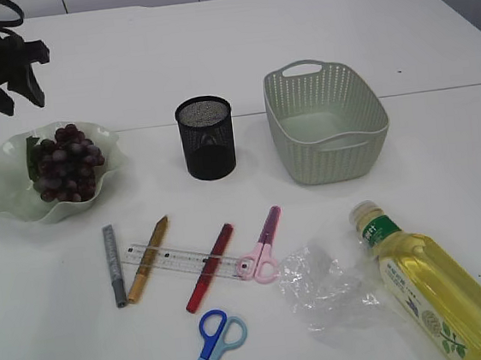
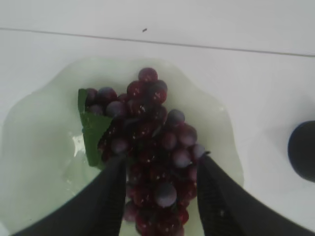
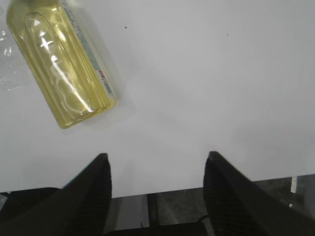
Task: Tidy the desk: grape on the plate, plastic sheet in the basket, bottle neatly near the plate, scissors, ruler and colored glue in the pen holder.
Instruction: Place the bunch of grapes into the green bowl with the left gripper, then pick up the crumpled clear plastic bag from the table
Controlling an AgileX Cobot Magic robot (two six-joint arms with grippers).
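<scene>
Now grape (image 2: 152, 147) on plate (image 2: 44, 147), below left claw (image 2: 160, 164) fingers

We see that the left gripper (image 2: 160, 196) has two matte black, broad fingers (image 2: 106, 201) narrowing to rounded tips, the right gripper (image 3: 157, 196) has black fingers (image 3: 93, 196) with a fine ribbed texture.
</scene>
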